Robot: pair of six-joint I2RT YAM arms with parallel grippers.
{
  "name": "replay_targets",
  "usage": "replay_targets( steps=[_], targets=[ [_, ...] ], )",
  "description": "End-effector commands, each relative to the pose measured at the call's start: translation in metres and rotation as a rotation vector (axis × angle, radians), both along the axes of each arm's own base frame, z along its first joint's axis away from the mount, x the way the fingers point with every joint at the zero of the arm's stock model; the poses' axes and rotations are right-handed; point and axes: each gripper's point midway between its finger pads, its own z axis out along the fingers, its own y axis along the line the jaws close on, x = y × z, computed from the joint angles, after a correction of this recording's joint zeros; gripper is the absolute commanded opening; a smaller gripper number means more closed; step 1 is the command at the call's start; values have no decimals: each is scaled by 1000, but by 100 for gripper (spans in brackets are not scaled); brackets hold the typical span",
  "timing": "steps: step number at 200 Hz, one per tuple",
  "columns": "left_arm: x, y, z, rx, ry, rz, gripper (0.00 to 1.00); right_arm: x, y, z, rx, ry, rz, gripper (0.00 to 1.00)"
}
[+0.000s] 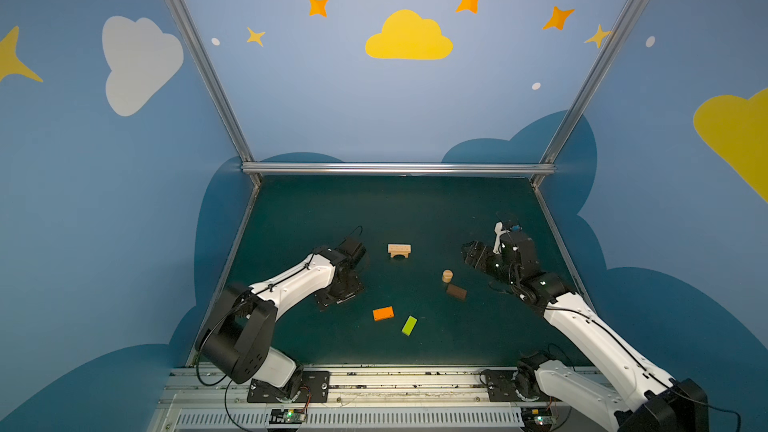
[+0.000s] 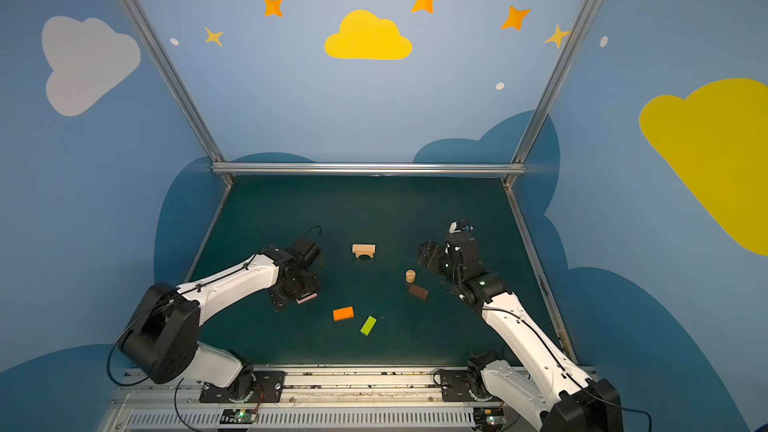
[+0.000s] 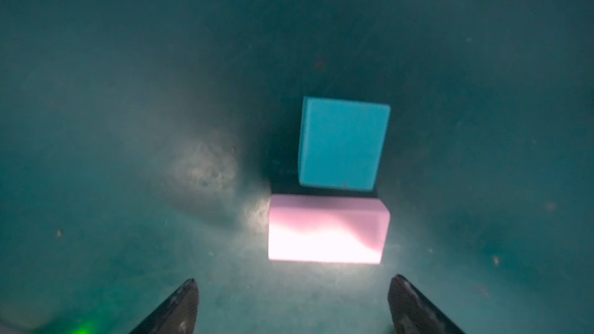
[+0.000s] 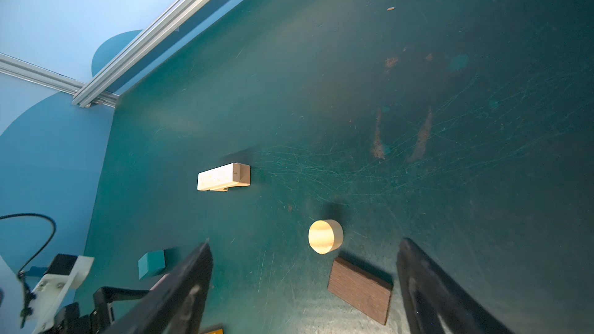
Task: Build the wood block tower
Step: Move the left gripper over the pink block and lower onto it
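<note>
Pink brick: lying flat just ahead of left gripper; long axis runs jaw to jaw.
Left jaws: wide, empty.
Teal cube: just beyond the pink.
Tan cylinder: ahead of right gripper, also wide and empty.
Nearer arm: left, for the pink brick; likely first pick.

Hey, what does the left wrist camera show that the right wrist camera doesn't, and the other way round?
Left wrist only: the whole pink brick, lying ahead of the open left pincer. Right wrist only: the tan arch, tan short cylinder and dark brown brick, seen past the open right pincer. Both: the teal cube, also in the right wrist view, and the dark green table.
</note>
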Motion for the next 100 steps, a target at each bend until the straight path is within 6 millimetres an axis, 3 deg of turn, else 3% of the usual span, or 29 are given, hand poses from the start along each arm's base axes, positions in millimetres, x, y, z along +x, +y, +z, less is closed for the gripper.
replay_targets(
  steps=[1,100],
  targets=[
    [9,-5,-3,-11,5,-46,90,0,-1,-3,-6,-4,8,88],
    [18,-10,-16,-1,45,-66,86,1,-4,-6,-5,4,3,88]
  ],
)
